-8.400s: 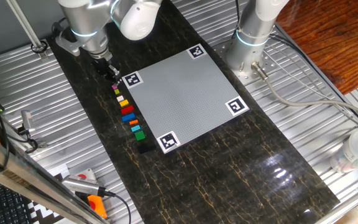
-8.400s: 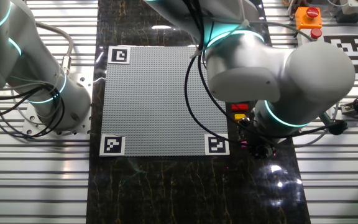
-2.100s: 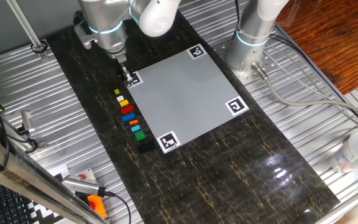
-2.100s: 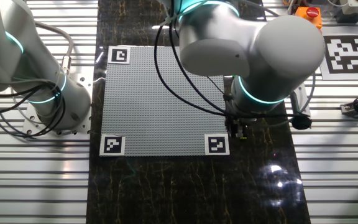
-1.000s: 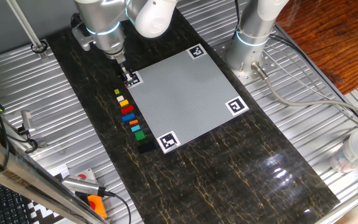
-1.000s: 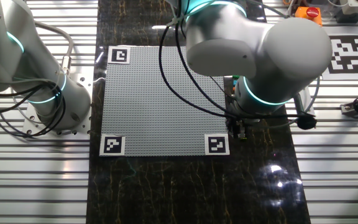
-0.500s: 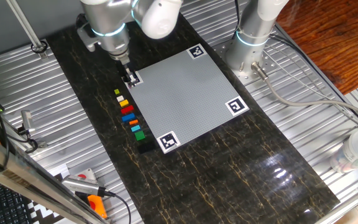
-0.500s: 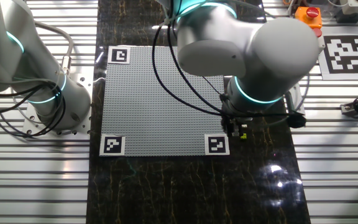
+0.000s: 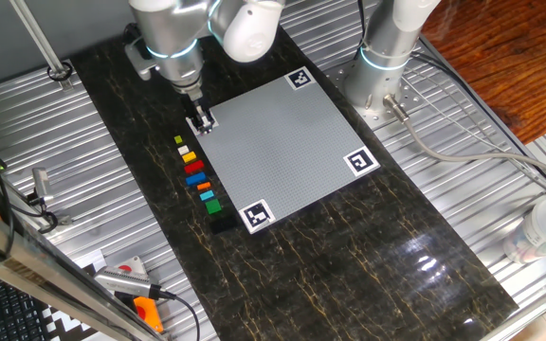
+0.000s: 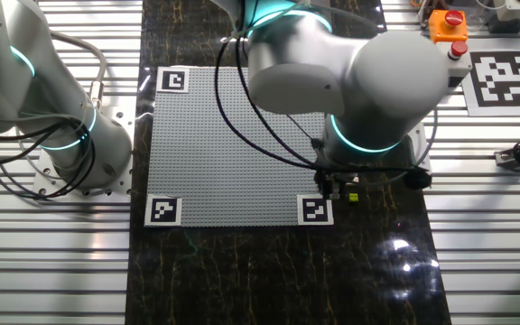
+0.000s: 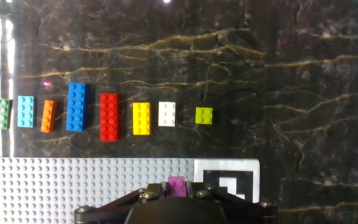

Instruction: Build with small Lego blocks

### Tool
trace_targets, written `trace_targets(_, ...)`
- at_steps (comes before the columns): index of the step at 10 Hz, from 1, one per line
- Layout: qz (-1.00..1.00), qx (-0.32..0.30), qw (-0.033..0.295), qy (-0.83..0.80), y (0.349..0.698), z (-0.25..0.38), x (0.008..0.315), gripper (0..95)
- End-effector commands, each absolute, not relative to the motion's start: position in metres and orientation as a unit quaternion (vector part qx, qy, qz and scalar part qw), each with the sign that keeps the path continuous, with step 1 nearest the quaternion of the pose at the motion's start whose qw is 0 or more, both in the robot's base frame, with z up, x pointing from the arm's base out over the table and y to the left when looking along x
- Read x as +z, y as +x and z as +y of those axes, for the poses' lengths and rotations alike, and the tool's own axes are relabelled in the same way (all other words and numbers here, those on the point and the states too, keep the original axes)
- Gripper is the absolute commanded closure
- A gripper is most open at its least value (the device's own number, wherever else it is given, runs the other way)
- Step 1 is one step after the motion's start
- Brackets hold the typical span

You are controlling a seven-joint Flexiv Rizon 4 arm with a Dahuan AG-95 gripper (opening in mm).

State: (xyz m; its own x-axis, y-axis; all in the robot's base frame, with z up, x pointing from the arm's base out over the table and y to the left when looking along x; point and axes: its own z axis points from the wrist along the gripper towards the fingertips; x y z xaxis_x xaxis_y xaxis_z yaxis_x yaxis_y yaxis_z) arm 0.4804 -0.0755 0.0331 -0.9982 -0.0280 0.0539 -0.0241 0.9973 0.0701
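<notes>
While the gripper [image 11: 176,190] hangs over the corner of the grey studded plate [image 11: 73,186], its fingers are closed on a small pink brick [image 11: 177,184], of which only the top edge shows between them in the hand view. The remaining small Lego blocks [image 11: 109,116] lie in a row on the dark tabletop [image 11: 291,93] just beside the plate's edge: green, light blue, orange, blue, red, yellow, white and olive (a black one shows at the row's end in one fixed view [image 9: 220,225]). Such bricks are likely very light, rigid and smooth-sided, so a pinch could slip or twist them. The best hold is probably across the two flat long sides, squarely and low enough to stay level, leaving the studs free. Seating one on the plate should need a firm, straight downward press.
</notes>
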Motion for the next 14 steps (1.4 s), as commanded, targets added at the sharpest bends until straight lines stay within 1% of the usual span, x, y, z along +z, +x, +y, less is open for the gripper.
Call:
trace_targets(1,-0.999,-0.037,0.028,0.006,0.480,-0.076,0.031,95.0)
trace_targets(14,-0.999,-0.038,0.027,0.005,0.477,-0.078,0.018,95.0)
